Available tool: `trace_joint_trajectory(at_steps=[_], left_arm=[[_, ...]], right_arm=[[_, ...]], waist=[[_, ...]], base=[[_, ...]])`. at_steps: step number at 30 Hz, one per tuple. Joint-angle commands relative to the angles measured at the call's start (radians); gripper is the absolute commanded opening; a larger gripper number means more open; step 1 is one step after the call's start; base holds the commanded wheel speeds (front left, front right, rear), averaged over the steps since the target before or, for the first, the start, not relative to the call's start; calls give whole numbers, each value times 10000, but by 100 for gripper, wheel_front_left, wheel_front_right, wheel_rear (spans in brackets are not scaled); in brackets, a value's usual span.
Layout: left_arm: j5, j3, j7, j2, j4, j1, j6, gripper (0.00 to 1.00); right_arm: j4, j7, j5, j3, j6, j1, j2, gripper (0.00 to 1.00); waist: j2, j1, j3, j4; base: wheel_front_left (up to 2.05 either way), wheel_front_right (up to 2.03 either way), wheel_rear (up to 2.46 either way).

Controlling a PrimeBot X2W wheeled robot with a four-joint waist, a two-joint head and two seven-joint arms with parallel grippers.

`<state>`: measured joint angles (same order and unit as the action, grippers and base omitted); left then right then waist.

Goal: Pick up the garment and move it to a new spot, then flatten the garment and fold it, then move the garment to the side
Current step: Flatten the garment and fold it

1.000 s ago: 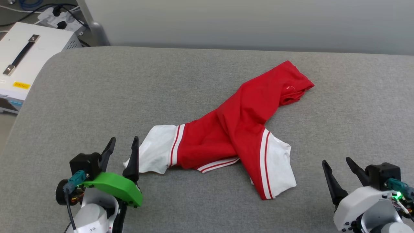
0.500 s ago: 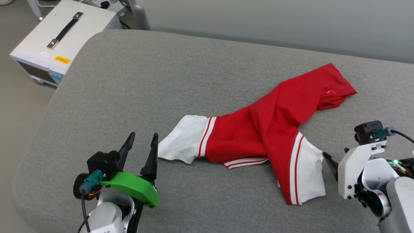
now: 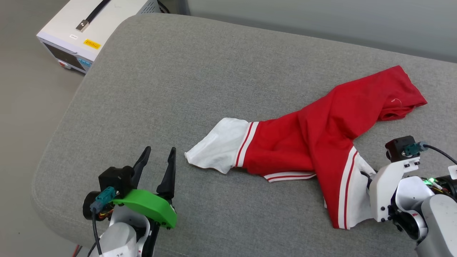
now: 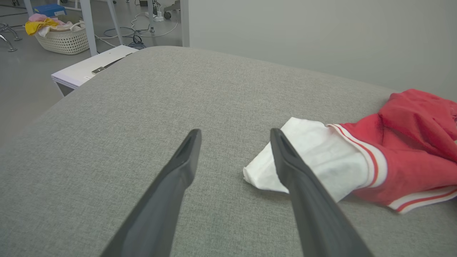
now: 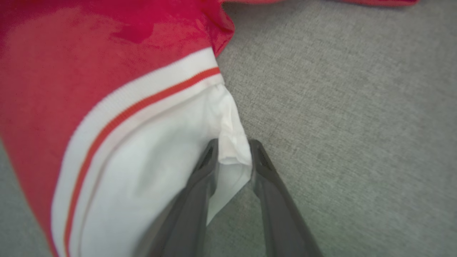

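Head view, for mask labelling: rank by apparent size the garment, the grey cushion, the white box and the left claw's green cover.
1. grey cushion
2. garment
3. white box, cut off by the frame
4. green cover on the left claw, smallest despite being nearest the camera

A grey fabric cushion [image 3: 178,71] with rounded corners carries one thing: a crumpled red shirt [image 3: 321,142] with white sleeves. One sleeve lies just ahead-right of the left gripper [image 3: 160,150]; the other sleeve's edge sits between the fingers of the right gripper [image 5: 234,142].
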<state>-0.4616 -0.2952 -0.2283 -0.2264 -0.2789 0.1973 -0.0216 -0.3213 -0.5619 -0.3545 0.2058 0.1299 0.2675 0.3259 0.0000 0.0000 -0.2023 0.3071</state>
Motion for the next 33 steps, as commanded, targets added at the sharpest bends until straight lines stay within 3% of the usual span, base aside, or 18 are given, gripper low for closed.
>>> trace_joint_trajectory(at_steps=[1, 11, 22, 29, 33], left_arm=[[-20, -11, -63, -4, -34, 124, 61, 100], [-95, -99, 24, -147, -168, -185, 66, 100], [-117, -300, 120, -164, 80, -452, 118, 100], [-80, -480, 181, -103, 159, -177, 63, 100], [-58, -531, 162, -78, 143, 39, 48, 100]], right_arm=[[-337, 10, -176, 210, 8, -250, -101, 0], [620, 1208, -383, -91, 8, -925, 535, 0], [2541, 97, -432, -1129, 8, -1831, 2184, 0], [1723, -113, -368, -1612, 8, -1567, 3698, 0], [721, 234, -295, -1518, 8, -1033, 4043, 0]], waist=[[0, 0, 124, -116], [0, 0, 1175, -895], [0, 0, 1368, -1335], [0, 0, 792, -1100], [0, 0, 474, -905]], base=[[0, 0, 0], [0, 0, 0], [0, 0, 0], [0, 0, 0], [0, 0, 0]])
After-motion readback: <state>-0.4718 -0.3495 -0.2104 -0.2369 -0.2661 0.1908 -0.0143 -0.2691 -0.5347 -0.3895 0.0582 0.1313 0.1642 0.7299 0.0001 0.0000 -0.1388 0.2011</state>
